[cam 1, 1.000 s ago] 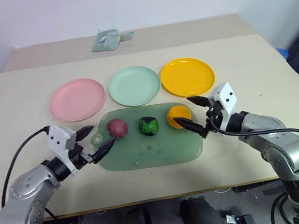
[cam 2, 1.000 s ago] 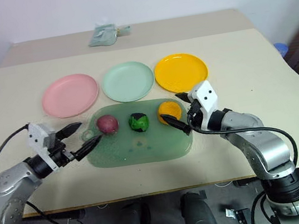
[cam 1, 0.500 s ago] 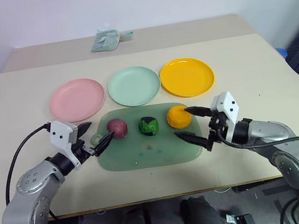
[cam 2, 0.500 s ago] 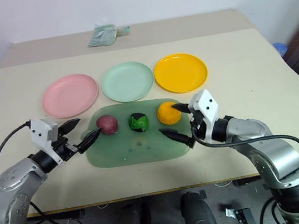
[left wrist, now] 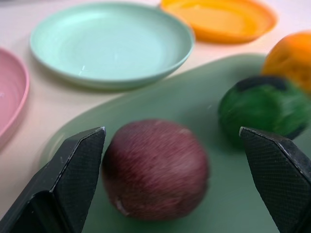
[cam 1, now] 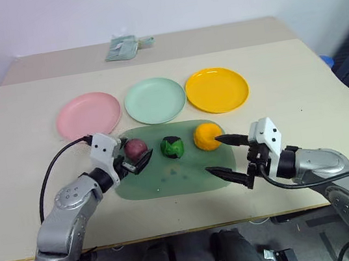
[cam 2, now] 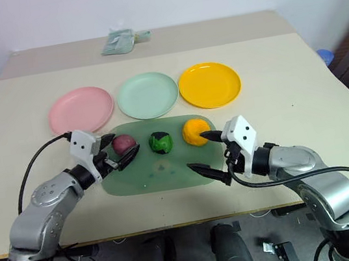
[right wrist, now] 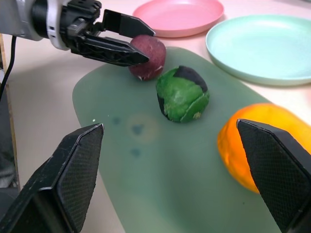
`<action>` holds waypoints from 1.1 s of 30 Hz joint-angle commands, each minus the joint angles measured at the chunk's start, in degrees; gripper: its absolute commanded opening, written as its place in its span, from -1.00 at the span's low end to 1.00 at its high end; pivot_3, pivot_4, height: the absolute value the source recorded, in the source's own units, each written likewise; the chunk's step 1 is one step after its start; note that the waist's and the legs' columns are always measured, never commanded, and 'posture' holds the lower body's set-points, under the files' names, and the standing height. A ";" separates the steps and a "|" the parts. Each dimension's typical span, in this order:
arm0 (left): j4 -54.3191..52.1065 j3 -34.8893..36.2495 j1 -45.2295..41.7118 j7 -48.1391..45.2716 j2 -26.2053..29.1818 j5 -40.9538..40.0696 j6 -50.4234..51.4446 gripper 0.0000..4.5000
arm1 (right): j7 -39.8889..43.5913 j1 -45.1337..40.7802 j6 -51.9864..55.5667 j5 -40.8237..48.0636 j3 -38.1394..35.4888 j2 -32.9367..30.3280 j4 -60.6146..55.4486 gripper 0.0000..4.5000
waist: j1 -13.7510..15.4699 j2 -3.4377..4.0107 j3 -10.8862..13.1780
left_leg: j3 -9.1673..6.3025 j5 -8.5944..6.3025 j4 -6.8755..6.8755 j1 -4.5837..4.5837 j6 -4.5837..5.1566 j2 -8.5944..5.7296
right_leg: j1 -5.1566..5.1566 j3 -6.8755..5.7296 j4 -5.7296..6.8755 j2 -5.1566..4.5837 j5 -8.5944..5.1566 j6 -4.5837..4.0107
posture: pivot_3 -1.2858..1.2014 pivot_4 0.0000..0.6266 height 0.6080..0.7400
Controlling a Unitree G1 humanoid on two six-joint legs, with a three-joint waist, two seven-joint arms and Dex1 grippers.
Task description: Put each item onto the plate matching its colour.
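Note:
On the translucent green mat [cam 1: 169, 182] lie a dark reddish-purple lump [cam 1: 136, 148], a green-and-black lump [cam 1: 172, 146] and an orange lump [cam 1: 207, 135]. Behind the mat stand a pink plate [cam 1: 88, 114], a mint plate [cam 1: 155, 100] and a yellow-orange plate [cam 1: 216, 89], all bare. My left gripper [cam 2: 124, 146] is open and straddles the purple lump [left wrist: 155, 167], one finger on each side. My right gripper [cam 1: 213, 155] is open at the mat's right end, its upper fingertip just beside the orange lump [right wrist: 252, 145].
A crumpled pale green packet [cam 1: 124, 47] lies at the far edge of the beige table [cam 1: 300, 92]. A black cable loops from my left arm over the table's near left part. The mat's front half holds nothing.
My left gripper has moved right, from beside the mat to around the purple lump. My right gripper has drawn back toward the near edge, off the orange lump.

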 commanded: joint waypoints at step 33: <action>36.58 9.11 -33.22 26.92 -7.03 14.66 2.34 -0.01 | -4.62 -6.45 -2.58 -1.70 0.36 4.41 -0.40 1.00 | 1.19 -0.05 0.02 | -0.04 0.00 0.05 -0.06 0.00 -0.31 | -0.01 -0.02 -0.01 -0.04 0.01 0.11 | 0.03 -0.52 0.90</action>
